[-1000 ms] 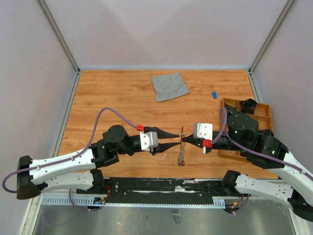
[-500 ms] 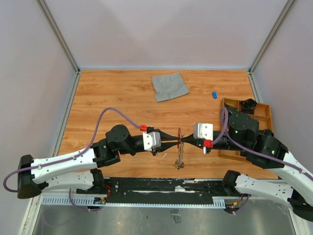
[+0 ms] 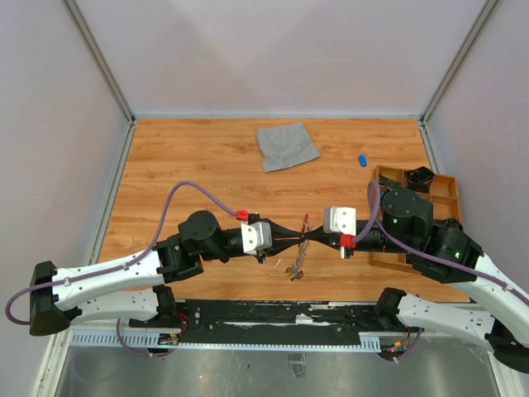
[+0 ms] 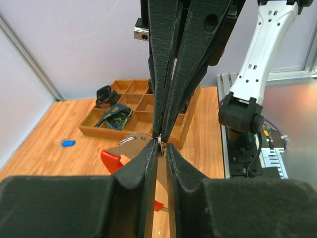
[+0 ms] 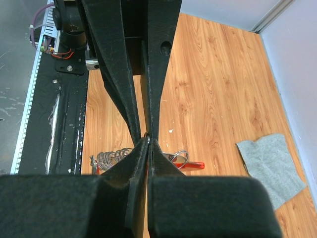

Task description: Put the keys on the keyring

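So the right pincer [image 3: 308,240] is clamped shut on the keyring [image 3: 305,220]. The left pincer [image 3: 297,240] is tip-to-tip with it, narrowed to a slit, can't tell if it's gripping.

No text, label, brand or number can be read anywhere: none on the keyring [image 4: 110,159], the wooden tray [image 3: 445,184] or the grey cloth [image 3: 287,145].

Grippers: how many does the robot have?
2. The left gripper and the right gripper meet tip to tip in the middle, with the keyring dangling below them. None seem hidden.
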Available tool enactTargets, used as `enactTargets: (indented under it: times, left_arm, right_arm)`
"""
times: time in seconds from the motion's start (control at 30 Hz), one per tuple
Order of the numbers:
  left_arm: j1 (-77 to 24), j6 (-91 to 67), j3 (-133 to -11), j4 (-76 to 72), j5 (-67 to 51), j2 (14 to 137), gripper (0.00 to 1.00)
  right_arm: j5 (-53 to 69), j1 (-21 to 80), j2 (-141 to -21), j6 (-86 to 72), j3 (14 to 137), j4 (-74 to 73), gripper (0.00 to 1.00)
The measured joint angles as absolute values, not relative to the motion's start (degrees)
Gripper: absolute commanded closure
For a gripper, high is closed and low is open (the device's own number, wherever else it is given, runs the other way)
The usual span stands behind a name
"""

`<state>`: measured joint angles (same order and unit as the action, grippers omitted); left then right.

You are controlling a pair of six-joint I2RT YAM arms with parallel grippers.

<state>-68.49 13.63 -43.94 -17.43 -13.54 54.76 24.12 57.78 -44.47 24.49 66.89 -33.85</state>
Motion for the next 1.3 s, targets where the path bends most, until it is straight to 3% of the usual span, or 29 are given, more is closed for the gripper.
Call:
enactTargets:
  times: [0.1, 0.2, 0.37, 0.57, 0.83, 1.03, 1.3]
  left_arm:
    - [-68.49, 13.3, -43.94, -17.45, -13.52, 54.76, 0.99]
    - [-68.49, 13.17, -43.99, -17.45, -13.54, 54.76, 0.99]
    - [-68.49, 12.78, -44.03, -17.78, -13.56, 54.76, 1.0]
    - [-68.49, 11.64, -43.64, -20.23, -13.61, 54.7, 0.99]
    - [-68.49, 11.57, -38.85, -26.89, -15.7, 51.79, 0.99]
    - [-68.49, 13.04, -37.34, -30.41, -19.44, 49.87, 1.0]
    - [-68.49, 14.35, -36.62, -33.5, -22.7, 49.01, 0.99]
  right_arm:
    - [24.32, 57.78, -44.49, 24.49, 66.89, -33.78, 1.0]
    - [24.45, 57.78, -44.47, 24.51, 66.89, -33.78, 0.99]
    - [24.62, 57.78, -44.1, 24.49, 66.87, -33.54, 0.84]
    - [26.68, 57.78, -40.99, 24.21, 64.95, -29.93, 0.74]
    - [28.34, 57.78, -36.18, 23.09, 61.71, -25.82, 0.72]
    - [29.71, 57.78, -35.77, 22.31, 60.45, -24.16, 0.78]
    - [32.47, 57.78, -36.4, 21.12, 60.34, -22.55, 0.75]
